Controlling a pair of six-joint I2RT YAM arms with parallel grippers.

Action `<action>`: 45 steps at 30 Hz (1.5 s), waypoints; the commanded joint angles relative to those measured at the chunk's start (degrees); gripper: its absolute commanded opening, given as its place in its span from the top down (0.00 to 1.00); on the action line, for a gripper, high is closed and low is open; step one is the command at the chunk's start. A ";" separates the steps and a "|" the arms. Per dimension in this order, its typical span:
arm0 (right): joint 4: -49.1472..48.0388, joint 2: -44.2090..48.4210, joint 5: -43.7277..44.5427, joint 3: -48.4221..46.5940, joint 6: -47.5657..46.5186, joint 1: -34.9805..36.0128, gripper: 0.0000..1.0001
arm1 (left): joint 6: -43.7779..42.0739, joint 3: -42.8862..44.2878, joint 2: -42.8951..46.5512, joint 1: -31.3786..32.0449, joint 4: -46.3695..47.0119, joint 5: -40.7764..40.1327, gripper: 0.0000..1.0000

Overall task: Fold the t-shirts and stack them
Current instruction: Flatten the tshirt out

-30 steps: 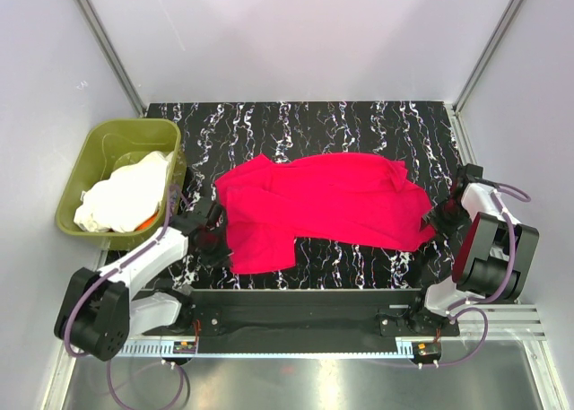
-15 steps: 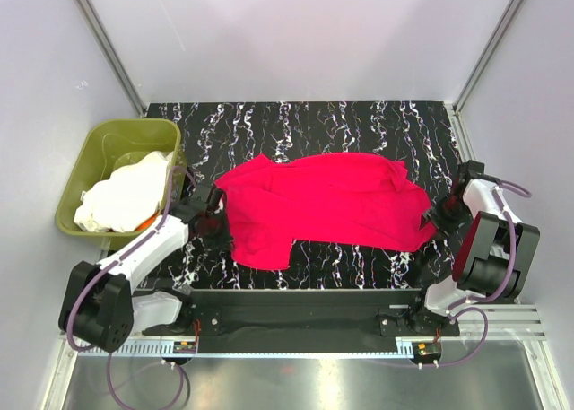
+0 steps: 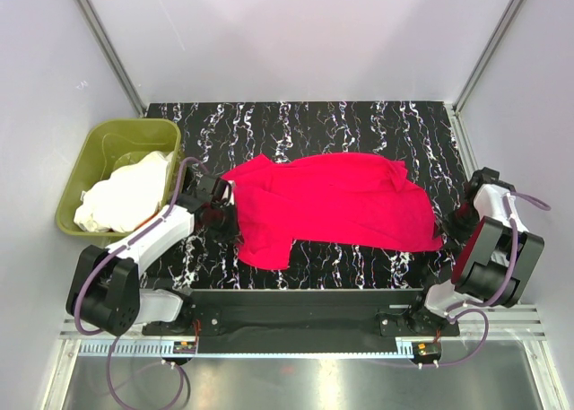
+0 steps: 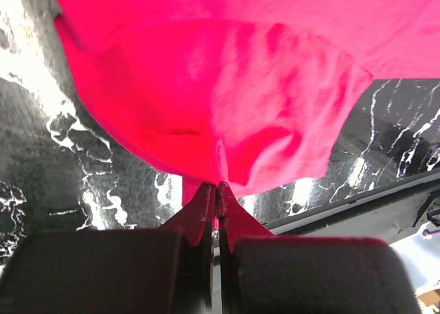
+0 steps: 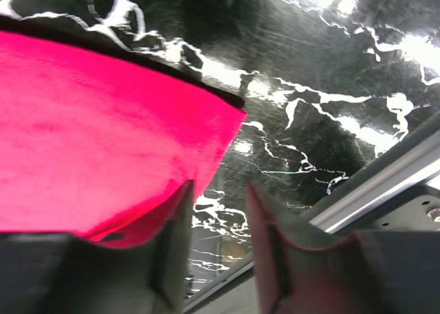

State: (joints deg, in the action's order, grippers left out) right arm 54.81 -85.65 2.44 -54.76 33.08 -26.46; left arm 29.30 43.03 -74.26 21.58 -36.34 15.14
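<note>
A crimson-red t-shirt (image 3: 334, 208) lies spread across the black marbled table (image 3: 359, 127). My left gripper (image 3: 221, 205) is at the shirt's left edge, and in the left wrist view its jaws (image 4: 218, 187) are shut on a pinch of the red cloth (image 4: 227, 87), which lifts from the table. My right gripper (image 3: 461, 216) stands just off the shirt's right corner. The right wrist view shows it open (image 5: 218, 187) over bare table, with the red t-shirt's corner (image 5: 103, 135) to its left. White t-shirts (image 3: 126, 195) lie heaped in the tub.
The olive-green tub (image 3: 117, 128) stands at the table's left edge, close behind my left arm. A black rail (image 3: 305, 295) runs along the near edge between the arm bases. Grey walls enclose the back and both sides.
My left gripper has moved back and right, drawing the shirt's left edge with it. My right gripper has drawn away to the right, and the shirt's right corner now lies flat.
</note>
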 commanded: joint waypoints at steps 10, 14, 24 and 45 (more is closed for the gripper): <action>-3.91 -2.86 2.31 3.52 2.34 -2.37 0.57 | -2.85 1.54 -0.45 -0.67 1.62 2.88 1.00; -5.41 -4.53 1.00 3.79 1.29 -4.74 0.54 | -2.93 1.62 -0.36 -1.02 1.27 2.27 1.00; -9.89 -5.93 -1.38 4.14 0.23 -5.36 0.53 | -2.67 1.62 -0.62 -1.19 1.01 2.27 1.00; -2.44 0.47 -6.73 -1.30 0.23 -5.54 1.00 | -0.74 12.32 10.70 -2.86 -7.51 -4.76 1.00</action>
State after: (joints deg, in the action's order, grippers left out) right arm 47.31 -90.28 -2.17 -51.70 33.89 -32.27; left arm 27.75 48.38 -67.90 19.31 -42.28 13.78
